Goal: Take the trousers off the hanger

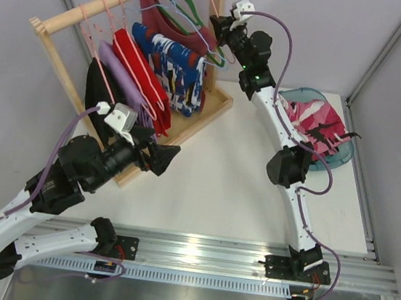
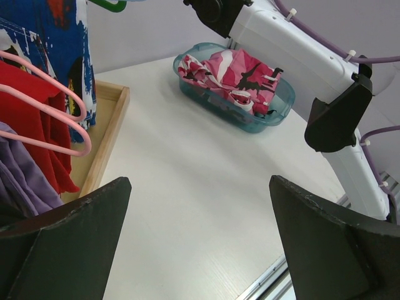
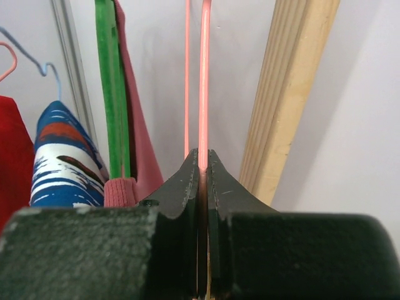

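Pinching thin pale-pink wire hanger, right gripper is fully closed; left gripper gapes empty. Bright pink patchy cloth trousers lie in teal plastic basket. Risk: wire could twist in pinch, snagging neighbouring green hanger.

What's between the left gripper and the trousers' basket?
Only bare table, in the left wrist view, from left gripper to the teal basket holding the trousers.

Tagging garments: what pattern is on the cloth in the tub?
The trousers are pink with red, white, black patches; left wrist view.
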`<state>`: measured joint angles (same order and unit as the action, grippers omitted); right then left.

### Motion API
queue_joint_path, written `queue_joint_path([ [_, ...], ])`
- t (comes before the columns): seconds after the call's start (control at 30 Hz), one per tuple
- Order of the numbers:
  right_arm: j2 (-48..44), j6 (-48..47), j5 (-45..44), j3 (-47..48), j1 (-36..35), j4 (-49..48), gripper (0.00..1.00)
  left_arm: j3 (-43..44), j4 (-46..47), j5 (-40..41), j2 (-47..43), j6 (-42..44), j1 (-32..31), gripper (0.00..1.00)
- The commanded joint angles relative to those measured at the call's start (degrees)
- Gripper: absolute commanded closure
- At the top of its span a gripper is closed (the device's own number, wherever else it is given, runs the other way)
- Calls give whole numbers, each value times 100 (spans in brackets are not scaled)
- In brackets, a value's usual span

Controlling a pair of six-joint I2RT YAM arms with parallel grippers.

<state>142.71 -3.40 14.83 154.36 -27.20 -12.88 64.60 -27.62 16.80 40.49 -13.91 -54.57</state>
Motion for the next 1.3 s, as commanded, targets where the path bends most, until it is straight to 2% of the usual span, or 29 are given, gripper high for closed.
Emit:
queue_joint_path([
  [0.0,-16,23,-165,322,-40,-391,100,27,107,-1,29,55,43,0],
  [0.27,37,-179,177,339,-136,294,100,-9,160,-45,12,38,51,0],
  [0.33,-33,-144,257,279,-128,400,85,9,160,-62,12,29,51,1],
  [0.37,-77,-135,231,270,-110,418,57,9,169,-63,12,29,60,0],
  [0.4,-155,-100,205,270,-93,427,40,9,169,-71,3,20,60,0],
  [0.5,-348,40,230,252,-14,453,1,9,177,-98,-41,-32,60,0],
  [0.77,-1052,68,-94,-91,57,866,1,-123,318,-256,-252,-173,51,1],
  [0.87,-1158,120,-253,-82,57,1182,7,-167,327,-317,-296,-252,60,0],
  [1.03,-1369,-20,-288,-380,30,1788,7,-255,389,-423,-454,-384,51,1],
  [1.17,-1369,15,-235,-451,118,2149,21,-272,345,-414,-507,-410,51,1],
  [1.27,-1430,58,-77,-565,171,2369,21,-281,362,-414,-542,-411,60,1],
])
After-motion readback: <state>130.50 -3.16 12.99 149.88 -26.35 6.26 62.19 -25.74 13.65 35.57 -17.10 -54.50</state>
